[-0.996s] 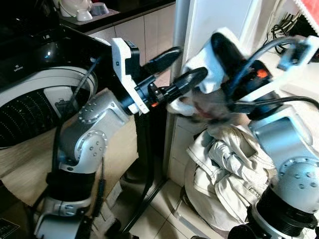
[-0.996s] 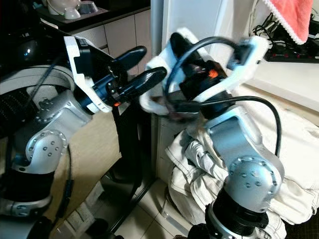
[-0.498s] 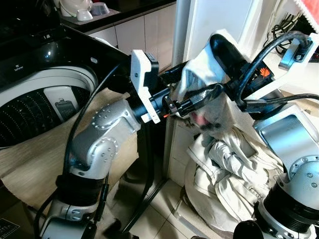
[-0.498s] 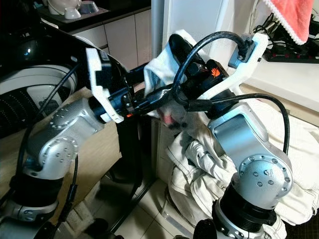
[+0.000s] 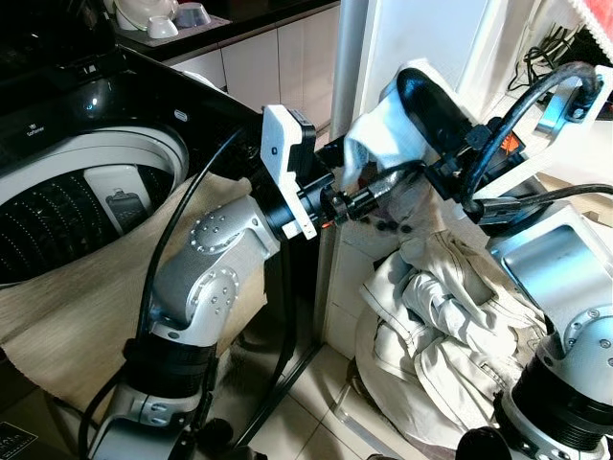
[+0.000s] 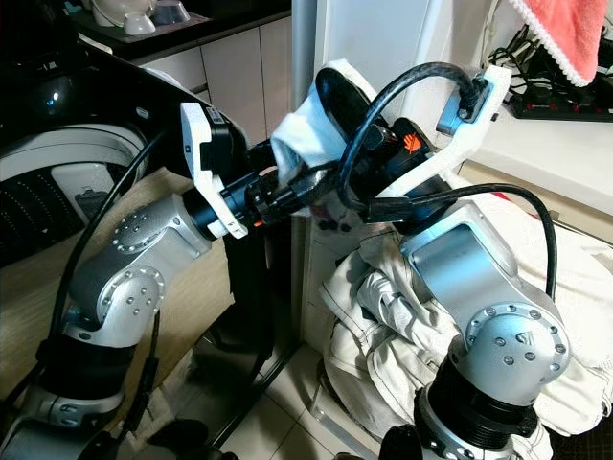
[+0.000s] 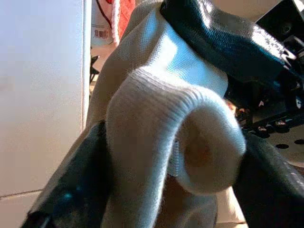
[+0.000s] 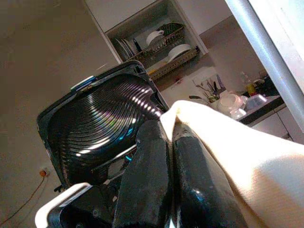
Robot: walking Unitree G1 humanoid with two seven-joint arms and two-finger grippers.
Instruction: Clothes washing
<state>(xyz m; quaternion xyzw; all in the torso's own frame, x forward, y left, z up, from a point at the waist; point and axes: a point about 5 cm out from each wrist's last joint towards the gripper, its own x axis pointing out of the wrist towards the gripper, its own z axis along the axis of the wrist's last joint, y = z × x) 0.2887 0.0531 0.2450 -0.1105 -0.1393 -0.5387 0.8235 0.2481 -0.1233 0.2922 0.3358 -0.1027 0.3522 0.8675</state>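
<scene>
While the right gripper (image 6: 330,101) is keeping its fingers pinched on the white sock (image 5: 383,144) above the laundry pile (image 5: 441,326), the left gripper (image 5: 369,196) is now closing around it, having moved slightly away from the washing machine (image 5: 86,192).

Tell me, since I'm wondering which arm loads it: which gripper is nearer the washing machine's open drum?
Left. The left gripper is well to the right of the drum, fingers around the white sock. The right gripper, pinching that sock, is farther away, above the laundry pile.

Cream cabinet doors (image 5: 278,62) stand far left under a dark bench (image 5: 230,24) carrying white bowls (image 5: 144,14); pale floor tiles (image 5: 306,402) lie near.
</scene>
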